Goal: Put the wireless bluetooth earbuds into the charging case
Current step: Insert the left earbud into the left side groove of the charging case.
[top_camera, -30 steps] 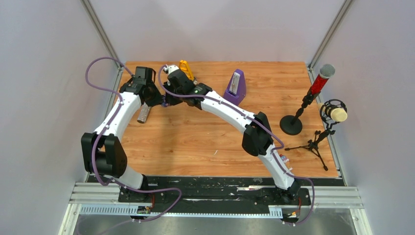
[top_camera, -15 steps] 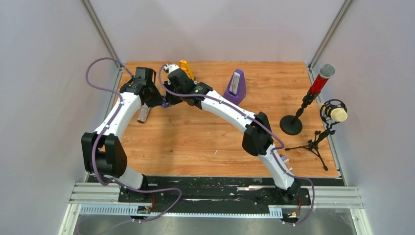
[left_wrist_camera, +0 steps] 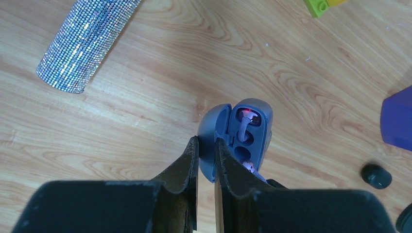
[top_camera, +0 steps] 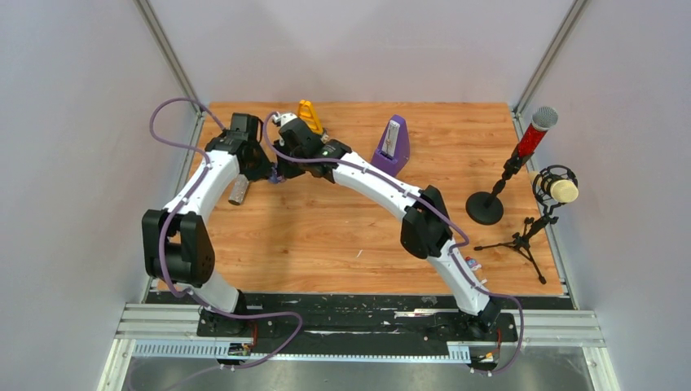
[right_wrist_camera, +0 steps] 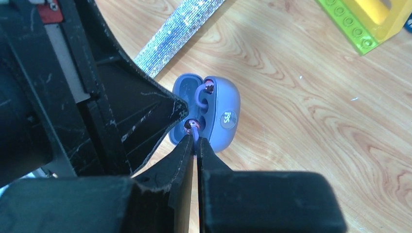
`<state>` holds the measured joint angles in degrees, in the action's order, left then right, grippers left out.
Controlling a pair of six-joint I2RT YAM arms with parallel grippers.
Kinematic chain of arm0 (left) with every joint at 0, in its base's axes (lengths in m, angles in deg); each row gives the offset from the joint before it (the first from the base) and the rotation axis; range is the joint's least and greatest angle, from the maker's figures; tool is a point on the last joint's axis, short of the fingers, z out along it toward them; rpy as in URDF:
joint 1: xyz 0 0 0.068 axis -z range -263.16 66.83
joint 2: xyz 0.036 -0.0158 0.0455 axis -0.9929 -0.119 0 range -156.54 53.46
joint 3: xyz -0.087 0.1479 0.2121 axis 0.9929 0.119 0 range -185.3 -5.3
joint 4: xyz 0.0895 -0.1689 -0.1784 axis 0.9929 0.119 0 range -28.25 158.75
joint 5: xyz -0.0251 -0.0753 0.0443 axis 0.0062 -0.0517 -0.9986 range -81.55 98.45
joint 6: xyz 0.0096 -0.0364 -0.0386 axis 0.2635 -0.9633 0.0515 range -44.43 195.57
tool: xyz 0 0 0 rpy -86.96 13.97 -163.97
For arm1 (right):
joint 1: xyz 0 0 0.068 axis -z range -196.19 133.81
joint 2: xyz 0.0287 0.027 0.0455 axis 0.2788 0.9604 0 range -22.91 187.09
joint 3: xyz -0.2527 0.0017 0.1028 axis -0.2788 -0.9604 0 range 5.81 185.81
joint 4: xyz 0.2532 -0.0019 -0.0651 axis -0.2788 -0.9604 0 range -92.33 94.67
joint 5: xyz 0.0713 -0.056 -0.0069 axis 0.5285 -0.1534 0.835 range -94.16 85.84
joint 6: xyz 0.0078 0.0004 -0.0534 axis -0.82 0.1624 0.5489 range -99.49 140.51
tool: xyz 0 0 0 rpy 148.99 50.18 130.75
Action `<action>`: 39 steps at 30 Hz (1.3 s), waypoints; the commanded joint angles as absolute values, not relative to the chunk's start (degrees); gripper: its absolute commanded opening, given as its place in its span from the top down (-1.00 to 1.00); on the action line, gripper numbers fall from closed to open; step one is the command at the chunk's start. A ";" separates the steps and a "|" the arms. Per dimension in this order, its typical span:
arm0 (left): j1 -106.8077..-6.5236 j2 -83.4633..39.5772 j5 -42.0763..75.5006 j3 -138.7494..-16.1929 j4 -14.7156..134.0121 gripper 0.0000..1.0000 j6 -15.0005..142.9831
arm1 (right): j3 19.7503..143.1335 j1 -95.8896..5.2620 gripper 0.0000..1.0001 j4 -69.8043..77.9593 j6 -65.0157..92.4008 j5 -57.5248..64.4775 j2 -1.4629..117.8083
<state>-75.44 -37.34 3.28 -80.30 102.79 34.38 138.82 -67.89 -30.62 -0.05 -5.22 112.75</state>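
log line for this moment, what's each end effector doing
left end effector: shut on charging case lid | right end effector: shut on second earbud at case | first earbud: seated

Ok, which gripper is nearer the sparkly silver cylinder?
Left. The left gripper grips the blue oval charging case by its open lid, on the side facing the sparkly silver cylinder; the right gripper holds a lilac earbud over the case, farther off.

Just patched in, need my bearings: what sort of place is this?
Probably a lab test booth: plain grey walls on metal posts enclose a wood-grain table, an aluminium rail runs along its near edge, and microphones stand as props.
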 commanded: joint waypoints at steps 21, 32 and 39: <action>-58.61 -56.76 -12.53 -93.01 107.80 1.00 39.49 | 115.87 -54.95 1.00 -25.48 -7.52 11.84 99.03; -51.09 -63.84 -14.39 -100.86 110.92 1.00 37.57 | 104.54 -53.28 1.00 -21.61 -14.72 9.25 93.72; -48.80 -64.66 -15.41 -102.86 111.55 1.00 37.76 | 101.51 -52.77 1.00 -19.02 -15.68 9.95 93.19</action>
<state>-49.89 -64.55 -13.05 -99.63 110.92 38.58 102.32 -52.87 -24.10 -13.47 9.51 96.49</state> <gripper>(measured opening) 0.185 0.065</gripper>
